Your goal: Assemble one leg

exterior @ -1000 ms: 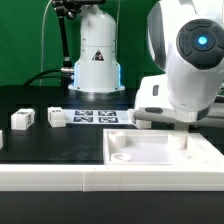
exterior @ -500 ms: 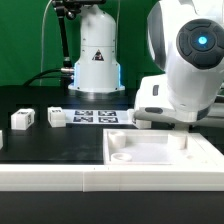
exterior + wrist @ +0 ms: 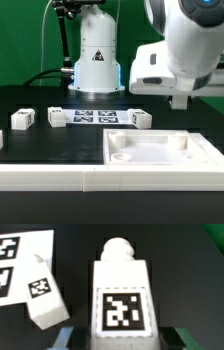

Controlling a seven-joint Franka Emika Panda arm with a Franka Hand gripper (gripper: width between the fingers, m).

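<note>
The leg [image 3: 122,308] is right in the middle of the wrist view, a chunky white peg, tag face up and rounded end pointing away from the hand [image 3: 120,338]. One finger [image 3: 68,336] sits on each flank. It looms far bigger than the second peg [image 3: 45,303] lying by the marker board [image 3: 18,263], so I judge it clamped and off the desk [image 3: 60,145]. In the exterior view the arm hangs above the black surface, and the leg itself shows as a small white block between the fingers.

Four more pegs wait on the desk: one [image 3: 138,118] just beside the marker board [image 3: 97,116] on the exterior view's right, and three [image 3: 57,117] [image 3: 22,119] on its left. The big white panel [image 3: 160,165] lies nearest the camera.

My read of the next move is a carry to a corner hole of that panel. The grip should stay square, the peg should be in line with the hole before it goes down, and it should be seated gently, because a tilted peg will jam on the rim.

As for labels, the leg carries a black-and-white square tag, and the board has several like it. The arm's base [image 3: 95,55] bears a warning triangle. No readable words anywhere.
</note>
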